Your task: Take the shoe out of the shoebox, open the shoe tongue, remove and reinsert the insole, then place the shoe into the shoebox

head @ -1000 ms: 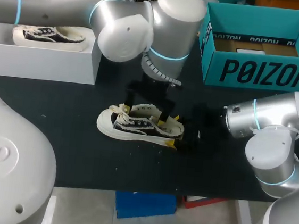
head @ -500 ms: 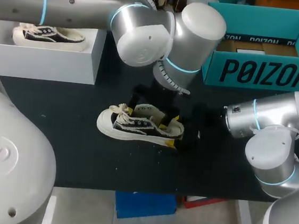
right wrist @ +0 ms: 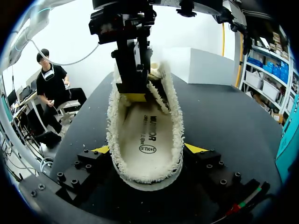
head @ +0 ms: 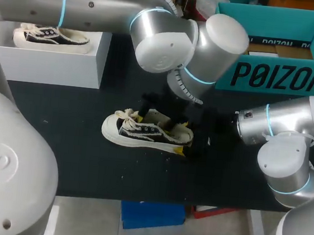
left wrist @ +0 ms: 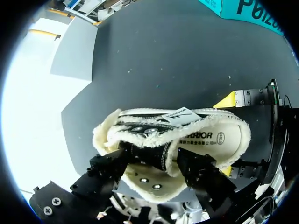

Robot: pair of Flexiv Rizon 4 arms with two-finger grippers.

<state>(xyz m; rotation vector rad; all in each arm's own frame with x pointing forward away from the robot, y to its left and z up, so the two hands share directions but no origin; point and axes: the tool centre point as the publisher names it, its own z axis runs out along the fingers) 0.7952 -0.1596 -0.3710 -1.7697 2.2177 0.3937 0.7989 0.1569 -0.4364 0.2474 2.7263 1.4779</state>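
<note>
Shoe (head: 138,131) upright on the desk (head: 62,113), gripped by the right arm.
Far left: a second shoe (head: 50,35) lies in a white box (head: 45,61). Centre: the shoe stands on its sole, toe to the left, outside the shoebox (head: 273,76). The left fingers (left wrist: 110,165) are closing on the black upper at the tongue. The right fingers (right wrist: 196,148), spread wide, clamp the heel from both sides. Far right: the teal shoebox stands open, well apart from the shoe.
</note>
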